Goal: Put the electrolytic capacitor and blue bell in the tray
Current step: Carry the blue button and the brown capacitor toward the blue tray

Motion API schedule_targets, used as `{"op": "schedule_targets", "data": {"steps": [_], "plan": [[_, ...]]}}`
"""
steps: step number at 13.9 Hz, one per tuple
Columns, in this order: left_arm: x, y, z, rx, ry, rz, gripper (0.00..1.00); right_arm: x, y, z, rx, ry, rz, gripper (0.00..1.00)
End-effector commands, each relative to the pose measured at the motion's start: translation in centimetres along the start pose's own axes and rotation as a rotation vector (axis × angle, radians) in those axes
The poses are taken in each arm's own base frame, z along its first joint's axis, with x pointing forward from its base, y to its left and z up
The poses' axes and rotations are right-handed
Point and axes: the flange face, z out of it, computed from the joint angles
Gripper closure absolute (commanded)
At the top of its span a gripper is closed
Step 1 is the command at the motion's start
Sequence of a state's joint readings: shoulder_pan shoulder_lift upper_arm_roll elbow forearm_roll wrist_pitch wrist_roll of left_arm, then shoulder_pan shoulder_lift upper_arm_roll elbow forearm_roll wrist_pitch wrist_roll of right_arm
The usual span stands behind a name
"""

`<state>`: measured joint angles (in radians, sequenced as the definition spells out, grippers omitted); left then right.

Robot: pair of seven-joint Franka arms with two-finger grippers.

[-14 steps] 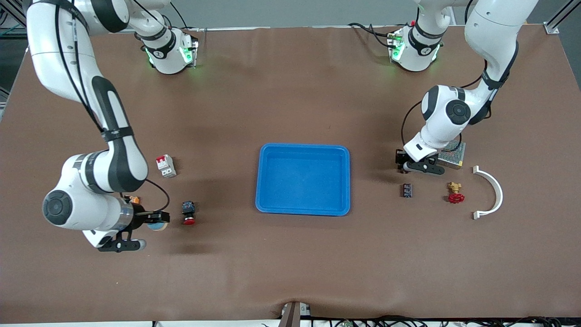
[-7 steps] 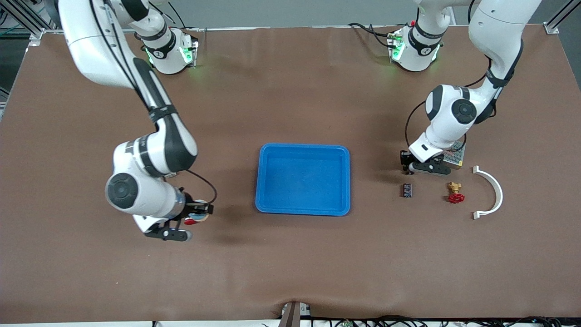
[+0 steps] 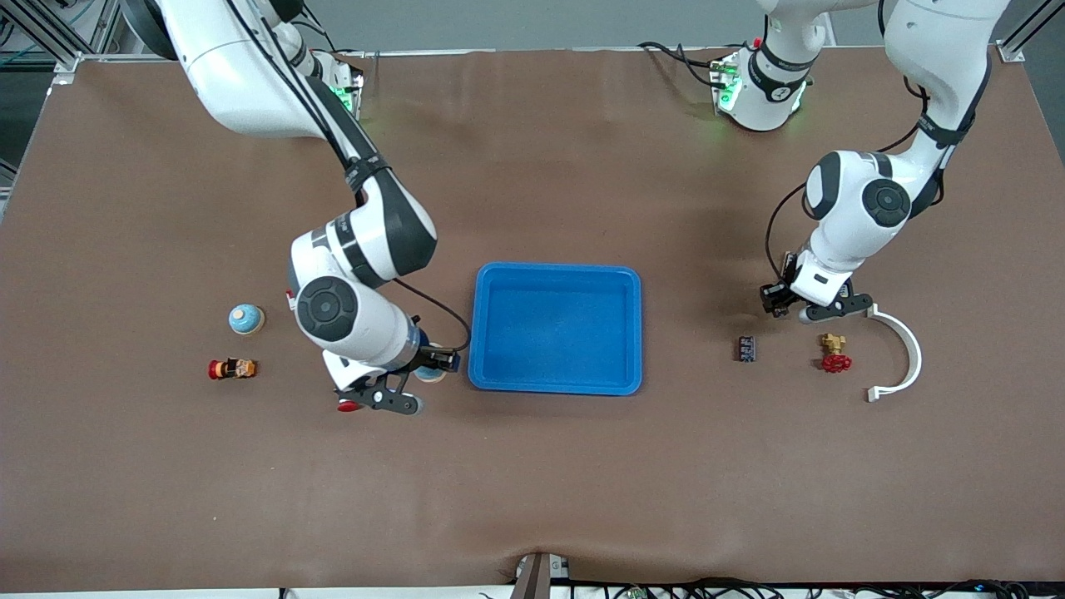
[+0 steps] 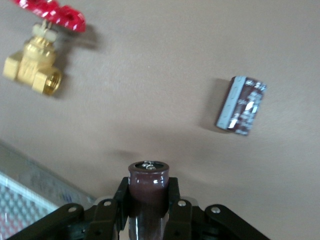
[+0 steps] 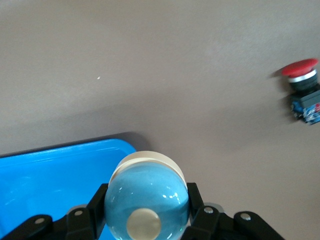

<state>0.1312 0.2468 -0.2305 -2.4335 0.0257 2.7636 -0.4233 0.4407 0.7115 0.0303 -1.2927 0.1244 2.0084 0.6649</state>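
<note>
Tray: bright blue, shallow, mid-bench, nothing in it yet.

Blue bell: gripped between fingers of right gripper, carried above bench just beside tray's edge toward right arm's end; not yet over tray. Right wrist view showed tray corner at bell's upper-left edge.

Electrolytic capacitor: dark brown cylinder, held upright in closed fingers of left gripper, up over bench toward left arm's end, well apart from tray.

Second capacitor: lying on its side on bench, between tray and brass valve w/ red handwheel. White curved bracket beside valve.

Other items, right arm's end: red push-button, mostly hidden under right arm in front view; second blue dome; small orange-red part nearer the camera than that dome.

Step in hand, est.: both arms in transport w/ loads, right arm close to drop point, left arm w/ most of its travel to go.

Next move calls for, est.: right gripper to clear rim, get over tray floor, lower, release; left arm to bring capacitor across to tray, keeping clear of right arm over shared drop area.
</note>
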Motion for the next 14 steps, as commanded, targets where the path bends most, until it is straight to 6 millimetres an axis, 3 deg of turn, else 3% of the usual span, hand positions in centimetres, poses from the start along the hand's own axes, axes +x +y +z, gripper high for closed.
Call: {"op": "schedule_targets", "data": {"steps": [1, 5, 7, 11, 14], "plan": [[0.4, 2.7, -4.2, 0.027, -0.010, -0.147, 1.00, -0.9, -1.3, -0.2, 0.012, 0.017, 0.025, 0.49], [1.2, 9.0, -8.4, 0.066, -0.067, -0.430, 1.00, -3.7, -4.7, 1.5, 0.029, 0.039, 0.067, 0.49], [0.8, 11.5, -9.8, 0.061, -0.071, -0.531, 1.00, -4.5, -5.3, 1.9, 0.028, 0.031, 0.069, 0.49], [0.5, 16.0, -11.0, 0.020, -0.073, -0.834, 1.00, -6.7, -6.2, 5.1, -0.003, -0.005, 0.046, 0.49], [-0.2, 18.1, -11.8, 0.002, -0.069, -0.972, 1.00, -8.6, -7.2, 7.1, -0.016, -0.014, 0.037, 0.49]]}}
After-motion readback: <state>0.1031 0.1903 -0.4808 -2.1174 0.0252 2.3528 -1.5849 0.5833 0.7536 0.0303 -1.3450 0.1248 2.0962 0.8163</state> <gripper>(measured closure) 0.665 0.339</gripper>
